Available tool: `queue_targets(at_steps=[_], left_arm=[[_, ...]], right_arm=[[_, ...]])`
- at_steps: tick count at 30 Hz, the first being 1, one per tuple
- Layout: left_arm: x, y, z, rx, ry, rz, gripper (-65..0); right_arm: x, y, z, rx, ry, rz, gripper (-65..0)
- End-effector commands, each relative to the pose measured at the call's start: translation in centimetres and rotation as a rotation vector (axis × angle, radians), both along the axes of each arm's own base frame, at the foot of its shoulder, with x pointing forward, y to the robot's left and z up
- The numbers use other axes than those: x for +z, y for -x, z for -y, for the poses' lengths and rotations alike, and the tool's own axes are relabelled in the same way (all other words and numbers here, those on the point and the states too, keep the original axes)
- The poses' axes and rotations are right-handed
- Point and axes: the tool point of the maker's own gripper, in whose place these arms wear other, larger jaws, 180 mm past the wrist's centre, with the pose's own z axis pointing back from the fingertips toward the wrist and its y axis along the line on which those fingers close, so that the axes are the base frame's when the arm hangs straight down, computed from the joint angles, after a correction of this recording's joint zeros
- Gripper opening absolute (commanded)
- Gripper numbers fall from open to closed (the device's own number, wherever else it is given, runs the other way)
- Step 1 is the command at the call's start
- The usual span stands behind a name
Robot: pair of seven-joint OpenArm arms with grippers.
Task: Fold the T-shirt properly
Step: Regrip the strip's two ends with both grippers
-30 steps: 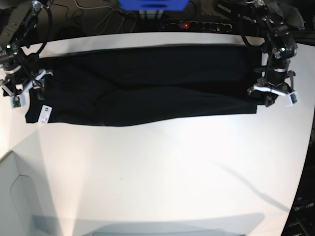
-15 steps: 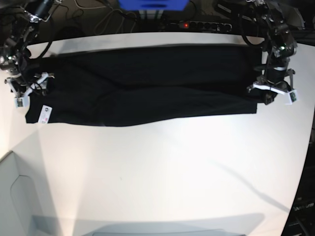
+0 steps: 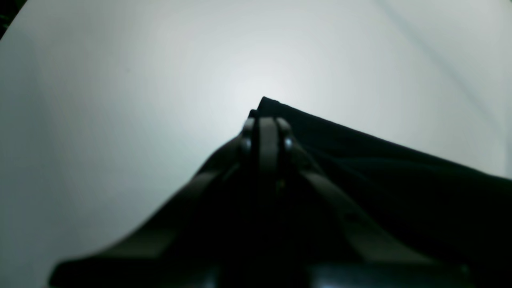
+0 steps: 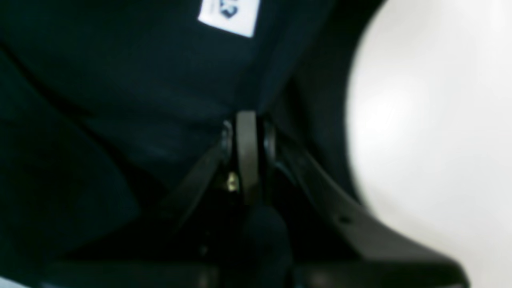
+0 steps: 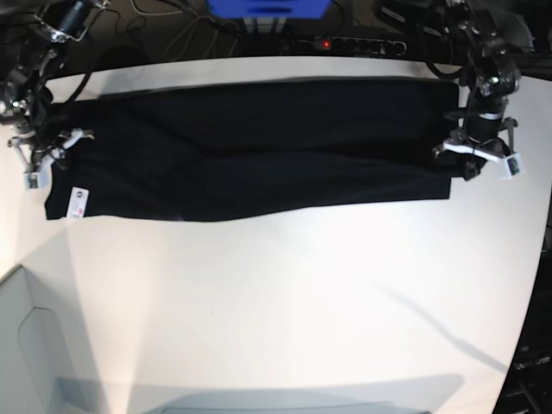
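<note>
From the base view, the T-shirt (image 5: 250,151) lies as a long black band across the far part of the white table (image 5: 285,310), my left gripper (image 5: 477,158) and right gripper (image 5: 45,159) at its two ends, so I should lift both together, evenly, to keep the fold straight. My left wrist view adds closed fingers (image 3: 267,132) at a cloth corner, apparently pinching it. My right wrist view shows closed fingers (image 4: 246,136) on the hem below the white label (image 4: 229,16).

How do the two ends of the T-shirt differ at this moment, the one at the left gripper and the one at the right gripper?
The T-shirt end at the right gripper carries a small white label; the end at the left gripper shows plain black cloth. The left gripper pinches close to a corner by bare table; the right gripper bites an edge with cloth spread beside it. Both grippers are shut on the shirt.
</note>
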Motion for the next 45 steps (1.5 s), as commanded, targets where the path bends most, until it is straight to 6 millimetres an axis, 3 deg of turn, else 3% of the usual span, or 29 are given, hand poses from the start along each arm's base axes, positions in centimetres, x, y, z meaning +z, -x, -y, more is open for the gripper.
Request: queue_targets(at_steps=[1, 7, 9, 14, 25, 30, 36, 45], left_arm=[[2.1, -0.7, -0.2, -0.012, -0.036, 0.061, -65.0], [4.4, -0.8, 0.5, -0.044, -0.072, 0.105, -65.0], [4.7, -0.6, -0.2, -0.024, -0.080, 0.111, -65.0], [4.8, 0.5, -1.7, 0.018, -0.100, 0.099, -65.0], [3.8, 1.6, -1.4, 0.012, -0.095, 0.058, -65.0], [2.5, 2.8, -1.1, 0.004, -0.085, 0.008, -65.0], [0.4, 4.0, 0.8, -0.040, -0.047, -0.056, -65.0], [-2.7, 5.6, -0.4, 0.000, -0.020, -0.137, -65.0]], right_arm=[[1.9, -0.9, 0.7, 0.021, 0.038, 0.056, -65.0], [3.8, -0.9, 0.6, 0.047, 0.090, 0.091, -65.0], [4.3, -1.0, 0.5, 0.054, 0.102, 0.103, -65.0], [4.6, 0.0, 1.5, 0.072, 0.146, 0.076, -65.0], [5.0, 1.4, 2.5, 0.103, 0.204, 0.035, -65.0], [4.3, 2.3, 2.7, 0.113, 0.205, 0.001, -65.0], [4.2, 2.6, 2.6, 0.115, 0.205, -0.004, -65.0], [4.0, 2.6, 2.5, 0.112, 0.200, -0.007, -65.0]])
